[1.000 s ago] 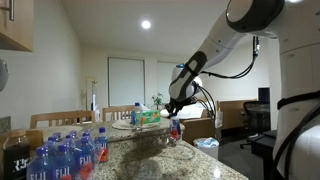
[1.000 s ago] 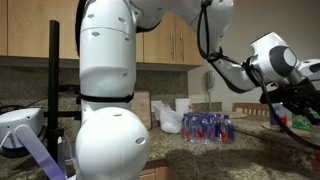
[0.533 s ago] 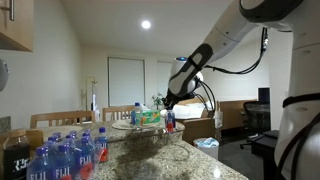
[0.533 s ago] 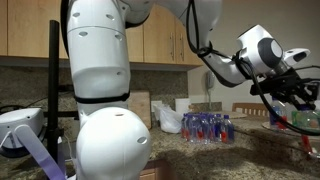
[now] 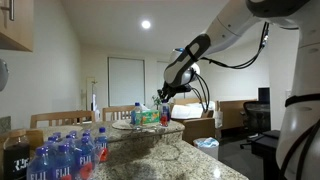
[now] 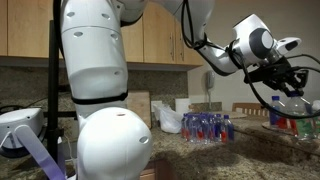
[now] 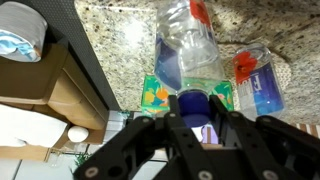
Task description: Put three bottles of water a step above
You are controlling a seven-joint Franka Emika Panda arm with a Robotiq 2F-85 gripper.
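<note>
My gripper [image 5: 164, 106] is shut on a bottle of water [image 5: 166, 117], holding it by its blue-capped top over the far end of the granite. In the wrist view the blue cap [image 7: 195, 106] sits clamped between the two black fingers [image 7: 232, 130], and the clear body [image 7: 187, 50] stretches away from them. A second bottle of water [image 7: 256, 82], with a blue-and-red label, rests on a round placemat on the step above [image 7: 120, 40], just beside the held one. In an exterior view the gripper [image 6: 286, 90] hangs at the right edge, above the counter.
A shrink-wrapped pack of several blue-capped bottles [image 5: 60, 158] [image 6: 208, 127] stands on the lower countertop [image 5: 170, 162]. A green-and-orange box [image 7: 158, 96] lies beside the held bottle. A white plastic bag [image 6: 170, 120] sits by the pack. Wooden chairs [image 5: 60, 118] and a sofa [image 5: 200, 128] stand beyond the ledge.
The arm has lifted the held bottle and carried it up and away from the lower countertop, toward the ledge. The gripper has stayed shut on it throughout.
</note>
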